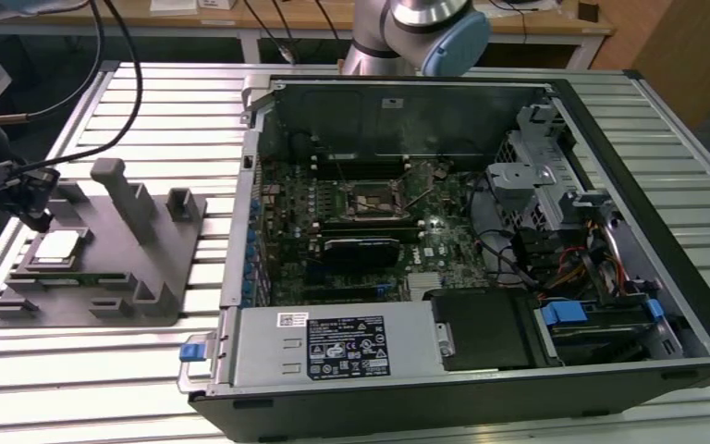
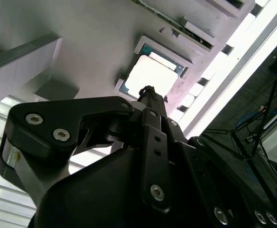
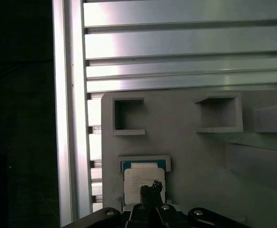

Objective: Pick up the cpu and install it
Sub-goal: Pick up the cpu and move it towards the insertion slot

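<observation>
The gripper (image 1: 37,218) hangs over the grey holder (image 1: 145,277) on the exterior view's left, well away from the open computer case (image 1: 405,111). The chip (image 1: 59,245) lies flat in a shallow square pocket of that holder, silvery top up, near the edge of the slatted metal table (image 1: 96,379).

In both wrist views the gripper (image 2: 148,90) (image 3: 150,189) points straight down at the chip (image 2: 152,71) (image 3: 134,178). From what I see there, the jaws are pressed together into one narrow dark tip with nothing pinched between them, and the chip is wider than that tip. The tip sits over the edge of the metal top. Whether it touches the chip or stops just above it, I cannot tell.

The holder (image 3: 176,142) also has two empty square recesses beyond the chip's pocket, and some upright grey posts. Inside the case, the dark square socket (image 1: 373,202) on the green board sits with nothing in it. The arm (image 1: 417,23) rises behind the case.
</observation>
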`<state>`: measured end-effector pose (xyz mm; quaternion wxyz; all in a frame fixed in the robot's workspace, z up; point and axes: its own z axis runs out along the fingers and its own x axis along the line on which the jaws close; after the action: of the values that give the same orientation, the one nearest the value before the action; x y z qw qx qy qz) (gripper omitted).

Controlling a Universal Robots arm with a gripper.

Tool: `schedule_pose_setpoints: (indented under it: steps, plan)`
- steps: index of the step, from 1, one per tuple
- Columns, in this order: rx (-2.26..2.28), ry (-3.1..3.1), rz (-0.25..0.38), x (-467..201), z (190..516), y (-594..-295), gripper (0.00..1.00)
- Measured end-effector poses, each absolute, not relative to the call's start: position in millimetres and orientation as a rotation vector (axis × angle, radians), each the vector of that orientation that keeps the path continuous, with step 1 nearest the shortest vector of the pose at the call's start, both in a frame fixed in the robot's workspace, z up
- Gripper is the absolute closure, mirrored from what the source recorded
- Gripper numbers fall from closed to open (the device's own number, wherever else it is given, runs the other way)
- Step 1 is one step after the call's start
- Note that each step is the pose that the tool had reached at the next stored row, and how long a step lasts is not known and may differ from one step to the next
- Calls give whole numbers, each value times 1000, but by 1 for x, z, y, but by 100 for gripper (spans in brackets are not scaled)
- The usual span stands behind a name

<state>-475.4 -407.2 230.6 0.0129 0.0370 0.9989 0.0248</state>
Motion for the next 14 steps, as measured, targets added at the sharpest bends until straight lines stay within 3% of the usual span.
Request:
schedule_pose_setpoints:
  steps: [14]
  plan:
    - [97,3114,78,-475,211,-411,89]
